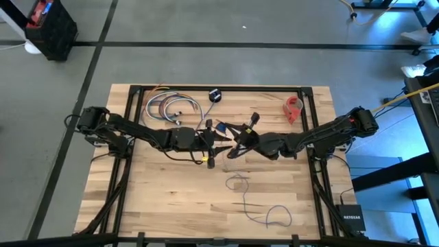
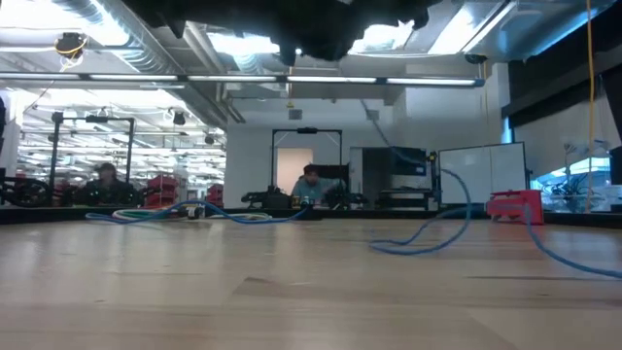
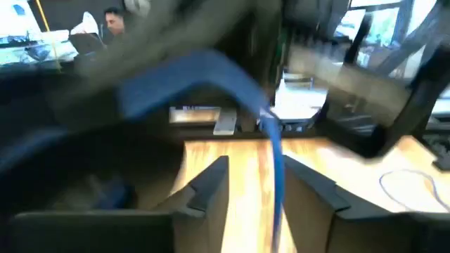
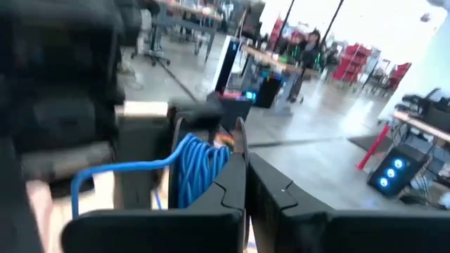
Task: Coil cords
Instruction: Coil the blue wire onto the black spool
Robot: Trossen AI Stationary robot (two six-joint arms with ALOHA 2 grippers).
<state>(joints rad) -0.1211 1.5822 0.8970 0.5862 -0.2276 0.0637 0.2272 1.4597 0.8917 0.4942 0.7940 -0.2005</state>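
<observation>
At the near part of the wooden table, the thin cord lay in loose loops, trailing from the table's middle toward the near right; in the low view it showed blue, snaking across the boards. Above it, both arms met over the table's centre. The left gripper hung there with its two fingers standing apart, and a strand of the cord ran down between them without either finger pressing on it. The right gripper sat just beside the left one, its fingers pressed together; a coil of the blue cord lay wound right next to them, though whether the tips pinched a strand could not be told. Farther back lay a bundle of multicoloured cables, a small black spool and a red object. Beyond the table, a person sat in the room.
</observation>
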